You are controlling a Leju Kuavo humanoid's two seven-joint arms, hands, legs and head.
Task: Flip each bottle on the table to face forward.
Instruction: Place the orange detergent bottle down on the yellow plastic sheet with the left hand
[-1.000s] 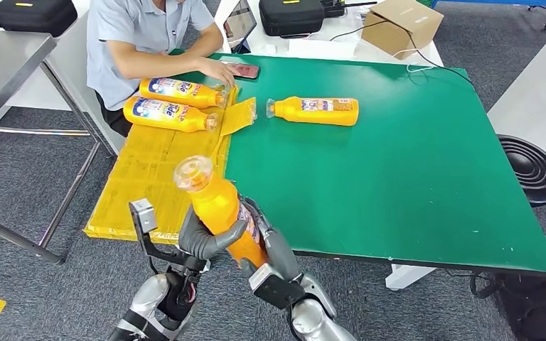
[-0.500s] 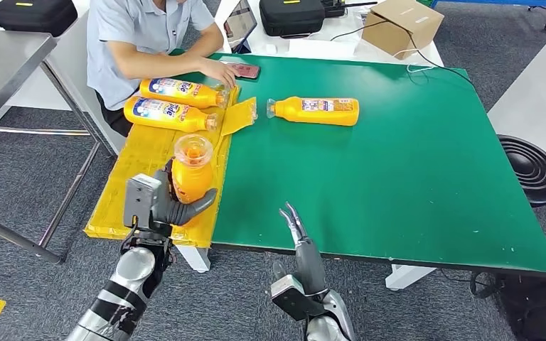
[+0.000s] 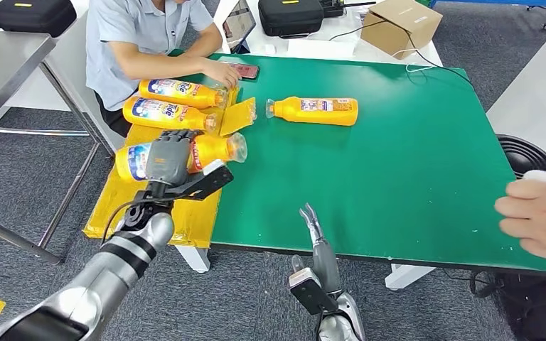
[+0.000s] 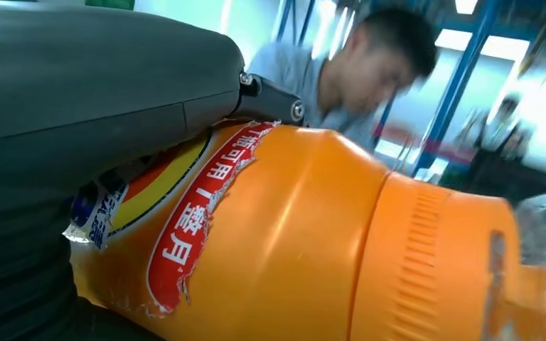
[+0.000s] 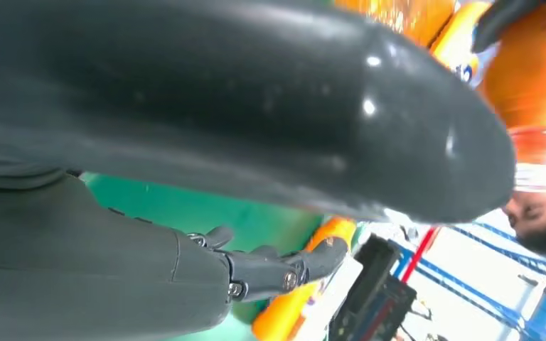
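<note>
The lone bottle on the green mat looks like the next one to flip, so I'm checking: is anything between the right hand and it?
Nothing visible: bare green mat lies between the right hand and the lone bottle.

Three bottles left — one right

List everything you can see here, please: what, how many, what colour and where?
Bottles: four, orange. Two lie on the yellow mat, one lies on the green table, one is held sideways over the mat.
Mat: one, yellow, table's left side.
Table: one, green top.
Phone: one, dark, far edge of the table by the seated person's hand.
Cardboard box: one, brown, behind the table.
Cases: two, black, in the background.
Stool: one, black, right.
Person: seated at far left; another person's hand at right edge.
Left robot hand: grips the bottle.
Right robot hand: open, at the near edge.
</note>
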